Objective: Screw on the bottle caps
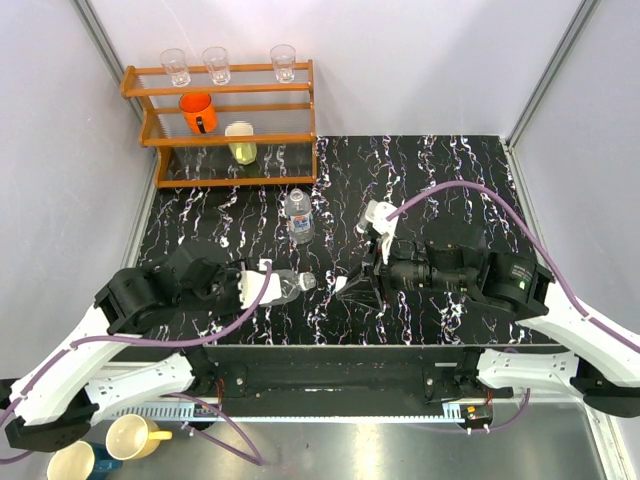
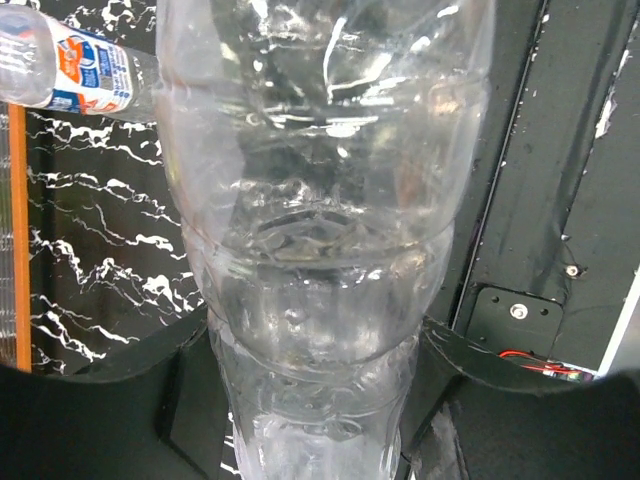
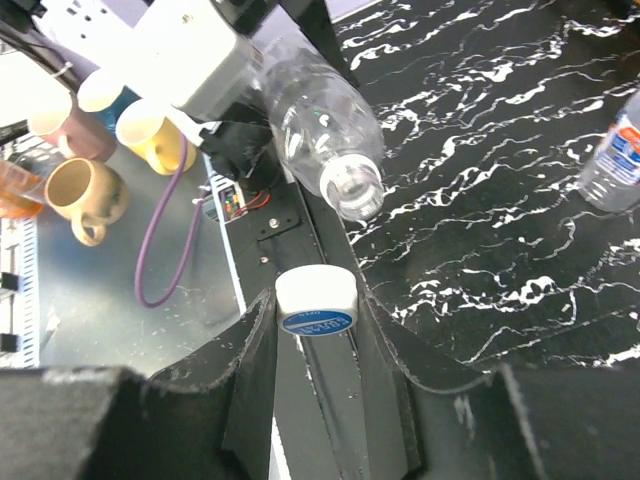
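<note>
My left gripper is shut on a clear unlabelled bottle, held lying sideways above the table with its open neck pointing right. In the left wrist view the bottle fills the frame between my fingers. My right gripper is shut on a white cap with a blue top, a short gap from the bottle's open mouth. A second bottle with a label stands upright and capless behind; it also shows in the left wrist view and the right wrist view.
A wooden rack at the back left holds three clear glasses, an orange cup and a yellow cup. Mugs sit below the table's near edge at the left. Walls close in the sides.
</note>
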Motion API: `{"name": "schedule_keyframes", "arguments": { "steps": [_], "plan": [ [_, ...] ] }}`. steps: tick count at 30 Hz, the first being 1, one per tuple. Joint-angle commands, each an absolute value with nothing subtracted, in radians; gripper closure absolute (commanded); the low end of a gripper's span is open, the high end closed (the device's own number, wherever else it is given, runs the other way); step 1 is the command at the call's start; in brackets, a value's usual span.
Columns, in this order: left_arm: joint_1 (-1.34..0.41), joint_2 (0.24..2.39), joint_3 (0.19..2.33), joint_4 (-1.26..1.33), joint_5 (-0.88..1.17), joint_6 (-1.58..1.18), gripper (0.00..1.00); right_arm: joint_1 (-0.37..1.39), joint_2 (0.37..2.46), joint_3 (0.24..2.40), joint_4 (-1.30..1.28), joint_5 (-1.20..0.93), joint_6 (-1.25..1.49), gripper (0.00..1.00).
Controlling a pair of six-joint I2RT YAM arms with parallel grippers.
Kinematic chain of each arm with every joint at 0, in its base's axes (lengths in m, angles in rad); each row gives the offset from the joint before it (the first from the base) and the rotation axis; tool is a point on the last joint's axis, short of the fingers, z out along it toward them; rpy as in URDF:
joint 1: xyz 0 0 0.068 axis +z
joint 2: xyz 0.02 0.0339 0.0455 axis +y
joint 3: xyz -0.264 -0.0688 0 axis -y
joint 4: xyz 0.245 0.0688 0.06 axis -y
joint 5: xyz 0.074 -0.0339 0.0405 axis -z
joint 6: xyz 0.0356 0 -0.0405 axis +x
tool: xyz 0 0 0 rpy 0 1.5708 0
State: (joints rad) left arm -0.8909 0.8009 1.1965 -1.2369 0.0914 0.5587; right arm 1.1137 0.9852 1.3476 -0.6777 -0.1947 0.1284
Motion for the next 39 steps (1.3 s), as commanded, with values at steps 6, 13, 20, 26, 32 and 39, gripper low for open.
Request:
{"name": "schedule_keyframes", "arguments": {
  "steps": [6, 13, 20, 26, 32, 39],
  "plan": [
    [-0.919, 0.861, 1.279, -1.262, 0.195, 0.621, 0.41, 1.12, 1.052, 1.417, -0.744, -0.371, 0.114, 0.7],
    [-0.956, 0.894, 1.339, -1.281, 0.219, 0.67, 0.4, 1.12, 1.071, 1.407, -0.769, -0.405, 0.106, 0.7],
    [-0.986, 0.919, 1.384, -1.307, 0.248, 0.695, 0.4, 1.12, 1.081, 1.433, -0.769, -0.385, 0.089, 0.71],
    [-1.002, 0.927, 1.376, -1.315, 0.249, 0.71, 0.4, 1.12, 1.088, 1.434, -0.769, -0.4, 0.106, 0.73],
    [-1.009, 0.933, 1.378, -1.308, 0.244, 0.712, 0.4, 1.12, 1.094, 1.442, -0.769, -0.411, 0.113, 0.73],
    [-1.014, 0.946, 1.381, -1.295, 0.238, 0.704, 0.4, 1.12, 1.117, 1.457, -0.769, -0.416, 0.114, 0.74]
  ]
}}
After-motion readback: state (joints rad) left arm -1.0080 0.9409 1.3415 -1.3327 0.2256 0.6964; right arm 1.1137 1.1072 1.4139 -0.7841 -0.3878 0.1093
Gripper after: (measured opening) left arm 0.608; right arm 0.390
